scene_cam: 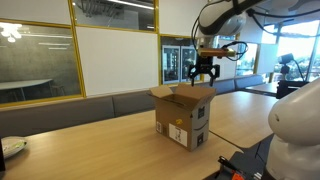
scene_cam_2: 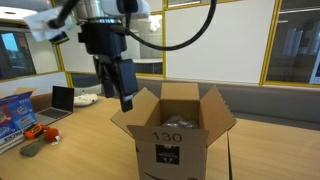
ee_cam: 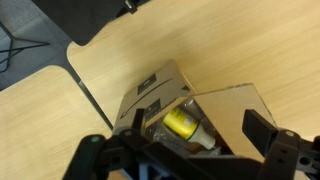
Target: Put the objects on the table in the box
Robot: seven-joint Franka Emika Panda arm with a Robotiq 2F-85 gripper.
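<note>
The brown cardboard box stands on the light wooden table with its top flaps spread open, and it shows in both exterior views. My gripper hangs open to the side of the box's opening, holding nothing; in an exterior view the gripper is over the box's left flap. In the wrist view the yellow bottle lies on its side inside the box, among crinkled clear plastic bags, to the side of my gripper. Clear plastic also shows inside the box.
A pale flat dish sits at the table's near left end. A laptop, a colourful carton, a red item and a green item lie at one end of the table. A seam divides two tabletops.
</note>
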